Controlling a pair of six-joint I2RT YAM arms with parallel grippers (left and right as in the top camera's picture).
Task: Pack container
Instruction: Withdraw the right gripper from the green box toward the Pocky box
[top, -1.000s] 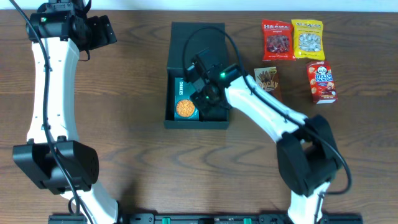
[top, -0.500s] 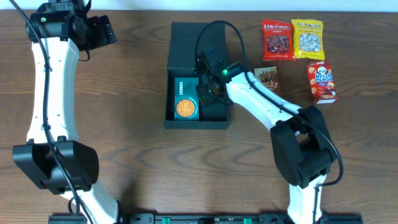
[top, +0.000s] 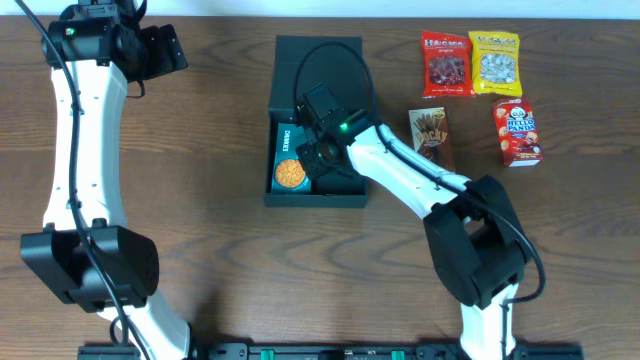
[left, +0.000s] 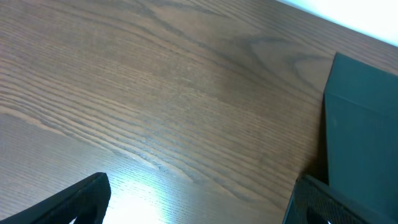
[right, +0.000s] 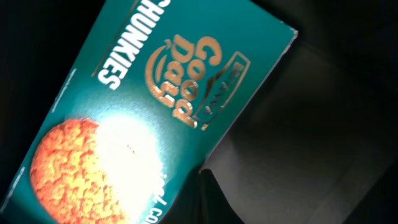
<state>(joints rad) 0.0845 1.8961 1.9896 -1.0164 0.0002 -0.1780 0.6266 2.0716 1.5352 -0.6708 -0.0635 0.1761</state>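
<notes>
One pack lay inside the container (top: 316, 197), which sat on the surface (top: 210, 140) with its lid (top: 318, 60) thrown back. That pack was the teal cookie box (top: 291, 162), flat along the container's left wall. Four more packs waited to the container's right: a red bag (top: 445, 63), a yellow bag (top: 494, 62), a stick box (top: 430, 135) and a panda box (top: 516, 132).

My right jaws were pressed together on nothing, down in the container just beside the cookie box's right edge. Whether they touched it I could not tell. My left jaws stood spread and empty, well to the container's left.

I judged the step to be snugging the cookie box against that wall. To do it well I needed to push low on the middle of its long edge, so that it slid flat instead of tipping or twisting. The push also had to be gentle enough that the container itself did not skid.
</notes>
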